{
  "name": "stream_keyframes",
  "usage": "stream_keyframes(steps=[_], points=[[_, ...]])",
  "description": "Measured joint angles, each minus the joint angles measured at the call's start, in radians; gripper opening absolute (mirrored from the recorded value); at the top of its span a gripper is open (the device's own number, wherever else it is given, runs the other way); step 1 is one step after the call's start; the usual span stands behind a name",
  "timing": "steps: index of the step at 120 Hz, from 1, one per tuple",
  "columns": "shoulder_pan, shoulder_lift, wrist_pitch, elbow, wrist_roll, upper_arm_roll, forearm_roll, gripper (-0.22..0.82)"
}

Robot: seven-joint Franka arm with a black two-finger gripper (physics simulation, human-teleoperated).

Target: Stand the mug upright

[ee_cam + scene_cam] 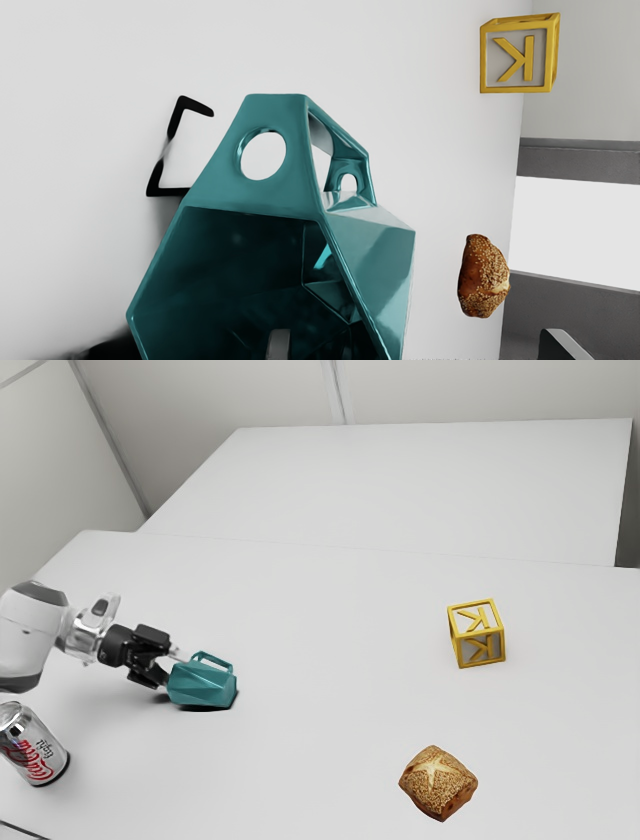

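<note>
Right by the wrist camera, see a teal mug [275,192] on its side, in from the table's [300,760] far corner on the exterior view's left. See the claw [175,670] spread wide, 1 finger [278,345] inside the mug, 1 outside.

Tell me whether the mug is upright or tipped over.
Tipped over: the mug lies on its side on the table, its open mouth facing the gripper and its handle pointing sideways.
</note>
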Motion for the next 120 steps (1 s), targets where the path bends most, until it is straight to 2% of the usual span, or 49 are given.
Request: stream_keyframes(steps=[11, 18, 27, 37, 57, 76, 96, 120], points=[[0.0, 0.001, -0.012, 0.001, 0.022, 0.0, -0.004, 0.24], [0.0, 0.001, -0.017, 0.002, 0.035, -0.001, -0.005, 0.12], [0.0, 0.001, -0.023, 0.005, 0.049, -0.001, -0.006, 0.01], [0.0, -0.002, -0.029, 0.007, 0.064, -0.002, -0.006, -0.06], [0.0, -0.019, -0.036, 0.012, 0.087, -0.003, -0.002, -0.14], [-0.005, -0.101, -0.043, 0.009, 0.104, -0.025, 0.004, -0.16], [-0.008, -0.171, -0.028, 0.036, 0.095, -0.127, 0.053, -0.17], [-0.01, -0.178, 0.03, 0.197, -0.003, -0.272, 0.336, -0.18]])
